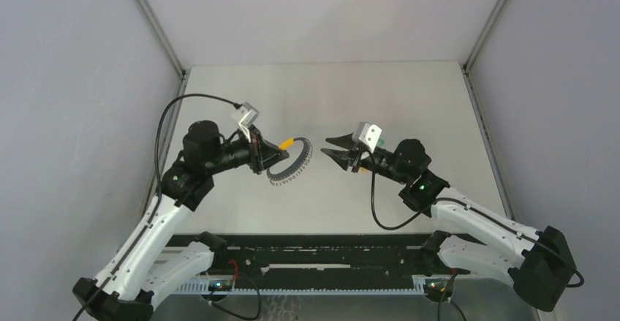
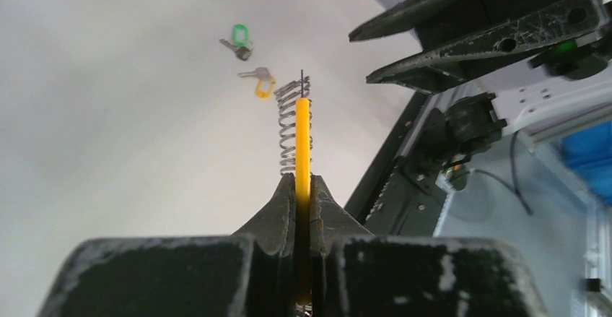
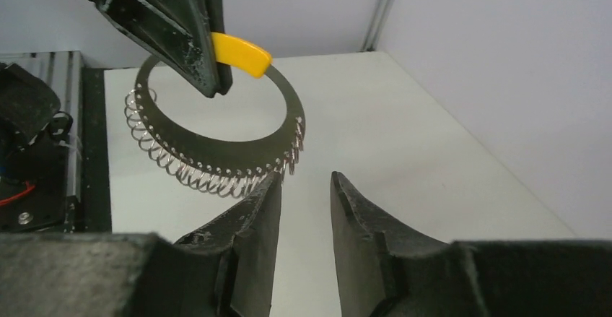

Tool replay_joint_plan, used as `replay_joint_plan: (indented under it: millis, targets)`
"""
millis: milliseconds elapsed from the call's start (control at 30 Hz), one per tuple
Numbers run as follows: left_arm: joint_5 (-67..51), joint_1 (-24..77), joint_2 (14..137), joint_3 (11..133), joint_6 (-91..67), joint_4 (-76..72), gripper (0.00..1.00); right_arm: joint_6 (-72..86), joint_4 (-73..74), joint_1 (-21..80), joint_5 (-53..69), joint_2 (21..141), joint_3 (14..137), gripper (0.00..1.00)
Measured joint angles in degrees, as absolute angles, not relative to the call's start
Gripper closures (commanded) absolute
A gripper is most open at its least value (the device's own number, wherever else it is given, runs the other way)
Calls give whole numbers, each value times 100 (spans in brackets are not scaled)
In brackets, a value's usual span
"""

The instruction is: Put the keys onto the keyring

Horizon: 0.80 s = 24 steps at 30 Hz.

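Overhead, the left end effector point(image 1: 276, 148) clamps the ring point(image 1: 292, 166) by its yellow part above the desk point(image 1: 365, 94); the right end effector point(image 1: 335, 149) faces it, spread and empty. From the left wrist, the green key point(image 2: 239, 40) and yellow key point(image 2: 260, 83) lie loose on the desk beyond the ring. From the right wrist, the ring carries no key: threading seems unstarted.

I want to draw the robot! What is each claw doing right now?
Left claw: closed, holding the keyring.
Right claw: open, holding nothing.
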<state>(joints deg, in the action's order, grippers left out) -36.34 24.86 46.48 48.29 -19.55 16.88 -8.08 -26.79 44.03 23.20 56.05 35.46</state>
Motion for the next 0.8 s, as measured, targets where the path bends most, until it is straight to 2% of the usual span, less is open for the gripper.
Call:
replay_joint_plan:
  millis: [167, 400, 567, 800]
  targets:
    - [-2633, 3166, 5083, 5894, -998, 3004, 100, -1050, -1828, 4637, 1802, 5634, 4005, 59]
    - [-526, 4045, 6104, 7330, -82, 5072, 100, -1317, -1262, 4827, 1356, 5988, 4141, 60]
    - [600, 4521, 6445, 7688, 106, 5822, 100, -1376, -1326, 4845, 1350, 6307, 4141, 60]
    - [1138, 4766, 6650, 7837, 126, 6143, 100, -1264, -1955, 4945, 1393, 6796, 4141, 61]
